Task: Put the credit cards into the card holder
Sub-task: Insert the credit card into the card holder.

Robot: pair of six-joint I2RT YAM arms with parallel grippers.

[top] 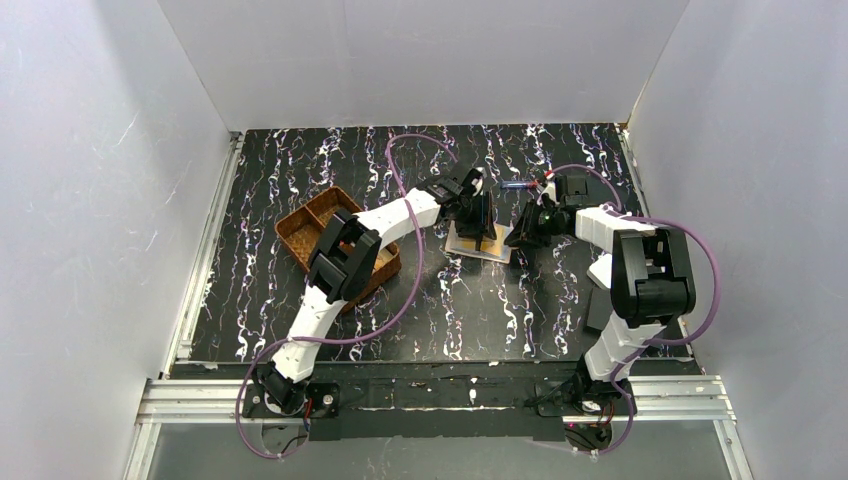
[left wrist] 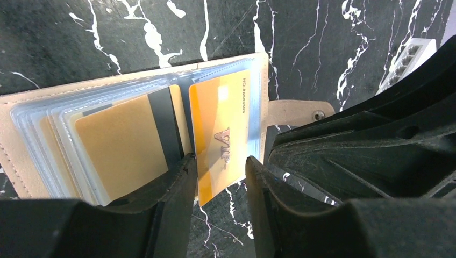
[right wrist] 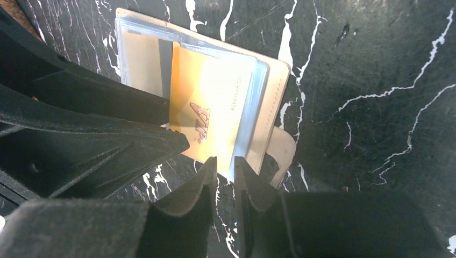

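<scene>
The card holder (top: 478, 243) lies open on the black marbled table, its beige cover (left wrist: 13, 145) (right wrist: 274, 97) under clear sleeves. A gold VIP credit card (left wrist: 220, 123) (right wrist: 207, 97) sits partly in the right-hand sleeve, its near end sticking out and raised. Another tan card (left wrist: 118, 145) fills a left sleeve. My left gripper (top: 482, 218) (left wrist: 220, 164) stands open astride the VIP card's free end, one long edge against a finger. My right gripper (top: 522, 232) (right wrist: 225, 164) is at the same card's end, jaws slightly apart, the corner just between the tips.
A brown woven tray (top: 315, 235) stands left of the holder, under the left arm. A white box (top: 600, 270) and a black plate (top: 598, 310) lie by the right arm. A small blue and red item (top: 515, 186) lies behind the grippers. The two grippers crowd each other.
</scene>
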